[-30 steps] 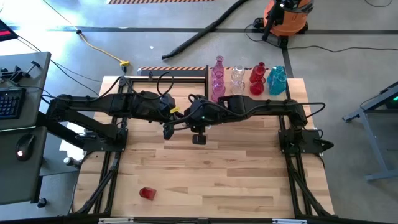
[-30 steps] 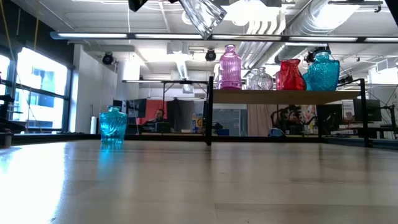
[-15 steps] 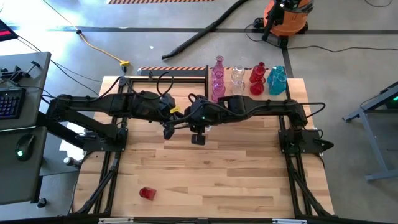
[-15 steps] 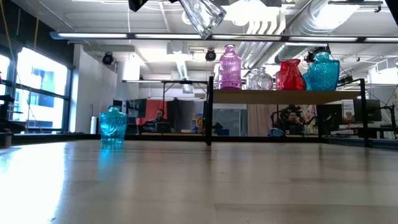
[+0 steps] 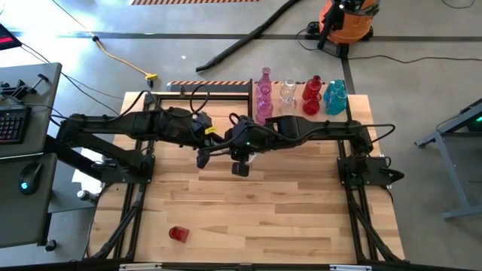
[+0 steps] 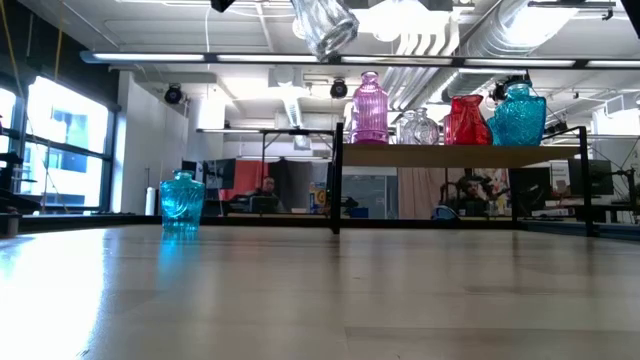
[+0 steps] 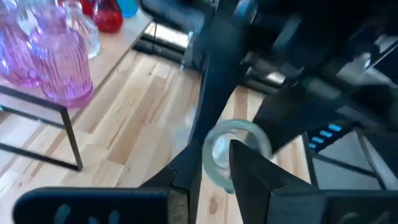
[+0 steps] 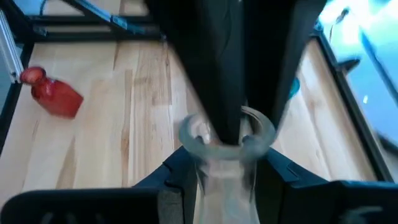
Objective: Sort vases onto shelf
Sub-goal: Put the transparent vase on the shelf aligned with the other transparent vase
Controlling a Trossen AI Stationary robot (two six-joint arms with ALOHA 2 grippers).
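Observation:
A clear vase (image 6: 325,22) hangs high over the table's middle, where both arms meet. My right gripper (image 8: 227,177) is shut on it. My left gripper (image 7: 214,167) is open at the vase's mouth (image 7: 233,134), one finger on each side of the rim wall; whether they touch the glass I cannot tell. On the shelf (image 6: 450,155) at the far right stand pink, clear, red and teal vases (image 5: 335,98). A red vase (image 5: 178,233) lies on its side near the front left. My right gripper pinches the clear vase's neck (image 8: 221,163) between its two fingers, just below the rim. The fingers slant down from the table's right side and lie across the neck. The vase is lifted clear, high above the table, and tilted.
A teal vase (image 6: 182,205) stands upright on the tabletop at the far left. The shelf's black post (image 6: 338,180) rises at its left end. Mostly bare tabletop (image 5: 263,211) lies between the arms and the near edge.
The clear vase has tipped a little nearer to upright in the right gripper's hold, staying high above the table. Neither arm has shifted along the table.

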